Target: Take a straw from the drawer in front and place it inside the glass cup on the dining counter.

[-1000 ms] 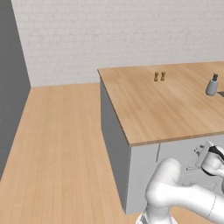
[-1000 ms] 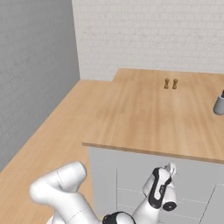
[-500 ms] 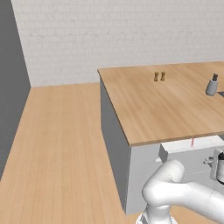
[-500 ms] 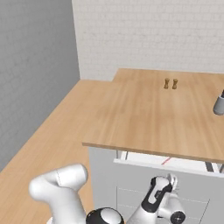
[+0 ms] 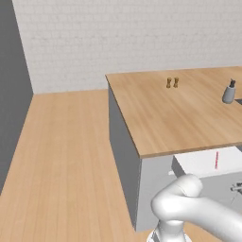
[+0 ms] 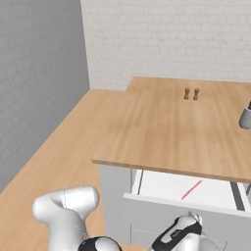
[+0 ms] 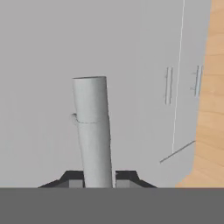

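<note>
The drawer [image 5: 203,163] [image 6: 162,188] stands pulled out from under the dining counter [image 5: 179,118] [image 6: 166,132], with its white inside showing. Inside it lies the red striped straw [image 5: 216,159] [image 6: 191,189]. My gripper [image 6: 194,217] [image 5: 236,188] is low at the drawer's grey front. In the hand view the gripper [image 7: 98,177] is shut on the drawer's metal bar handle [image 7: 92,127], which rises between the two dark fingertips [image 7: 72,178]. The glass cup is out of view.
Two small brown shakers [image 5: 172,82] [image 6: 191,93] and a grey soap-dispenser bottle [image 5: 229,92] [image 6: 245,116] stand on the wooden top. Grey cabinet fronts with slim handles [image 7: 168,85] lie beyond the hand. Wood floor [image 5: 71,156] spreads to the left.
The drawer has slid out from shut to well open, uncovering the straw. My gripper came back toward the base with the handle in its jaws.
</note>
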Controlling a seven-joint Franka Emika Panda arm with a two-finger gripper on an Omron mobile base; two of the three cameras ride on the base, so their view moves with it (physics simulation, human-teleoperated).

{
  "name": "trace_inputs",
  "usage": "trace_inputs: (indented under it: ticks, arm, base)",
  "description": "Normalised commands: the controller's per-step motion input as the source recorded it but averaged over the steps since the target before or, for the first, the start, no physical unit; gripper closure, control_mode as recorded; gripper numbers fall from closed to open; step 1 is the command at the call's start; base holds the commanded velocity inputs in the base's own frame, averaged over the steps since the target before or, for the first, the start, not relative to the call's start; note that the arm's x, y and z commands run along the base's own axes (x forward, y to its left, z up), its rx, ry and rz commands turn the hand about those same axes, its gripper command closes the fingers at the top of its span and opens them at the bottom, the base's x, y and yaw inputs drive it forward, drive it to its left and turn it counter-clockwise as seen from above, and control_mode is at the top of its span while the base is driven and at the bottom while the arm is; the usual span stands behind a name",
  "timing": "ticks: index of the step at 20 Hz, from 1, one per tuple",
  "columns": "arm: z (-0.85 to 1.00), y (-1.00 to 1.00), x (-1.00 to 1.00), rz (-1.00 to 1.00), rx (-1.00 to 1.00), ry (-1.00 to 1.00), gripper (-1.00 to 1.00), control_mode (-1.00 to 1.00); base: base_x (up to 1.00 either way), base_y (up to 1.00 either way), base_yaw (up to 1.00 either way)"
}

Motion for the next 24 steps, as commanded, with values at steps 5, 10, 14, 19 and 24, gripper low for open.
trace_inputs:
  ticks: [5,10,14,19,24]
  arm:
    - [-0.17,-0.10,-1.00,0.15,-0.01,0.12,-1.00,-1.00]
    - [0.58,0.00,-1.00,0.03,-0.01,0.21,-1.00,-1.00]
    - [1.00,0.00,-1.00,0.04,-0.11,0.35,-1.00,-1.00]
    - [1.00,0.20,-0.87,0.09,-0.32,0.32,-1.00,-1.00]
    - [1.00,0.52,-0.15,0.09,-0.36,0.35,-1.00,-1.00]
  base:
    - [0.00,0.00,0.00]
    - [0.00,0.00,0.00]
    - [0.00,0.00,0.00]
    - [0.00,0.00,0.00]
    - [0.00,0.00,0.00]
